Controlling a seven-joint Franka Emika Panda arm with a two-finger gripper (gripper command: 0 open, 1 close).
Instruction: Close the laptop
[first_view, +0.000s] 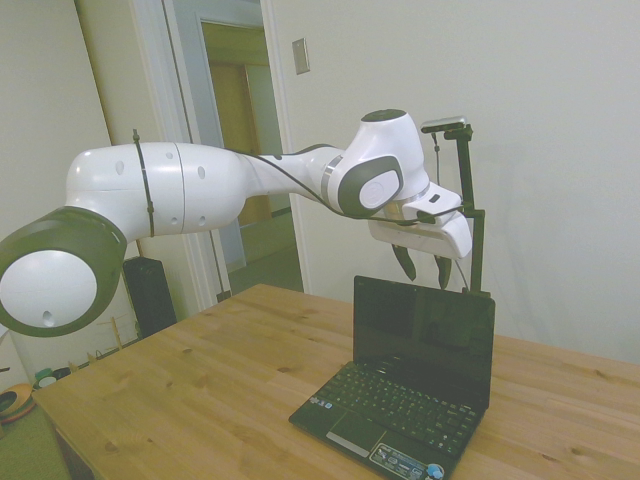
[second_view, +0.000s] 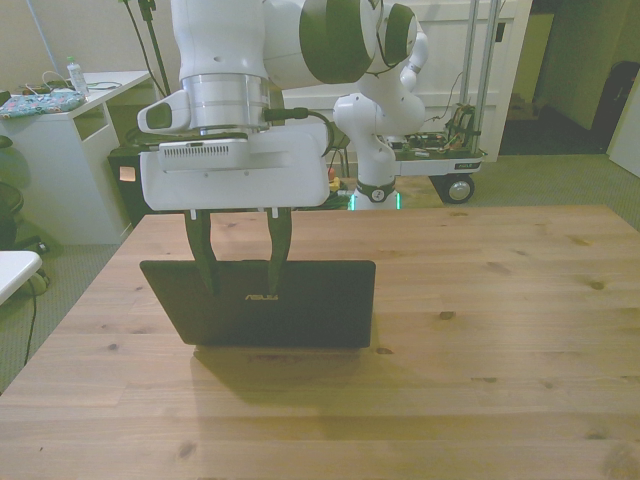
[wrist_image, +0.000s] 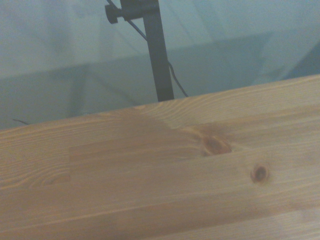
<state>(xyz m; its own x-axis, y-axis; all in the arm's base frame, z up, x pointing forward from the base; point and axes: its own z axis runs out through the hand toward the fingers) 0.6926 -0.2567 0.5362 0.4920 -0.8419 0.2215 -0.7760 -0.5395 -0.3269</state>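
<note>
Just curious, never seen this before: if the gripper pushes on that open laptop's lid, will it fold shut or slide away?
The laptop looks hinged, its lid upright, so it probably folds. It seems small and light, so it might slide on the smooth table.

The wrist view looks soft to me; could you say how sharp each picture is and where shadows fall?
Wrist view: soft throughout, the table only wood grain and knots, with a faint darker patch across it. Front view: fairly sharp; the laptop throws a shadow on the wood toward the camera. Side view: clear, with a greenish cast; the gripper above the dark screen shows open fingers.
</note>
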